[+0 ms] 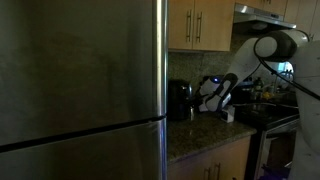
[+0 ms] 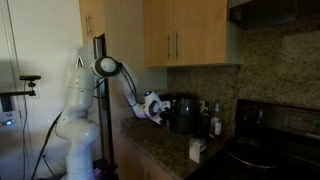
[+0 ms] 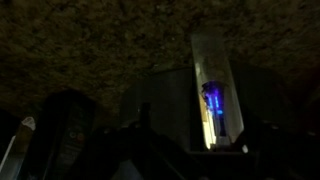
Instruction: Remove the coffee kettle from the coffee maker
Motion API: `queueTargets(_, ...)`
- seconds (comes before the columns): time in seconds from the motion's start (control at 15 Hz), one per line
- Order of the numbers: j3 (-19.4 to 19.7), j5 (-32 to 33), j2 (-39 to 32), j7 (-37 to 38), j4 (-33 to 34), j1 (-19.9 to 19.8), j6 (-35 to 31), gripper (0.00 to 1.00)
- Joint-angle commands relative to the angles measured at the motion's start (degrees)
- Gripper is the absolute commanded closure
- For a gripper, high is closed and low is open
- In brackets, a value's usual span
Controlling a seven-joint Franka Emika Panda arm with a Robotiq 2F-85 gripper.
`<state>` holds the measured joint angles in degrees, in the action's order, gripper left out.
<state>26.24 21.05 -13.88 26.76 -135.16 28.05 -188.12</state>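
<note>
1. One tall steel fridge (image 1: 80,80) stands nearest the camera in an exterior view and fills its left half, hiding part of the kitchen behind it
2. Past the fridge edge runs the speckled stone counter (image 1: 195,135), which also shows in the other kitchen picture (image 2: 160,150); a small white box (image 2: 197,150) sits near its front edge, well apart from the machine
3. One white arm (image 2: 75,120) rises beside the counter end and reaches over it, elbow high, wrist low
4. Its pincer (image 2: 160,110) hangs spread wide just beside the dark coffee maker (image 2: 184,112), pointing at the machine's front; in both exterior views (image 1: 207,98) it is small and dim, so I cannot tell whether it touches anything
5. The coffee maker (image 1: 180,98) stands on the counter at the back; the coffee kettle is lost in that dark body and I cannot pick out its outline
6. Wrist view: very dark, with a pale upright part carrying a blue light (image 3: 211,97) over the mottled counter (image 3: 100,40)
7. Farther along lies a black stove (image 2: 270,145), and wooden cabinets (image 2: 185,35) hang above
</note>
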Motion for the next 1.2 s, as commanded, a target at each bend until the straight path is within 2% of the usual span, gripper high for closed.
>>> queueTargets(0.0, -1.59, -0.30, 0.13, 0.96, -2.25, -0.63, -2.87, 0.51)
queueTargets(0.07, -2.13, -0.16, 0.39, 1.19, -2.67, -0.96, -3.19, 0.56)
queueTargets(0.27, -5.37, 0.60, 1.94, 2.05, -4.18, -3.15, -2.61, 0.82)
queueTargets(0.4, -7.34, 1.47, 4.37, 1.58, -5.31, -4.68, 0.10, 0.98)
queueTargets(0.6, -8.37, 1.57, 9.15, -0.59, -7.35, -5.50, 6.02, 0.94)
queueTargets(0.73, -8.18, 0.78, 12.46, -2.52, -8.46, -4.75, 13.50, 0.94)
queueTargets(0.87, -9.14, -2.24, 14.78, -5.42, -9.59, -4.64, 17.87, 0.94)
queueTargets(1.0, -9.98, -8.91, 15.29, -10.23, -10.69, -3.94, 20.76, 0.94)
queueTargets(1.07, -17.49, -12.38, 15.02, -12.98, -10.87, -10.91, 22.02, 0.94)
queueTargets(1.13, -18.51, -15.00, 13.29, -14.60, -10.54, -11.66, 21.23, 0.94)
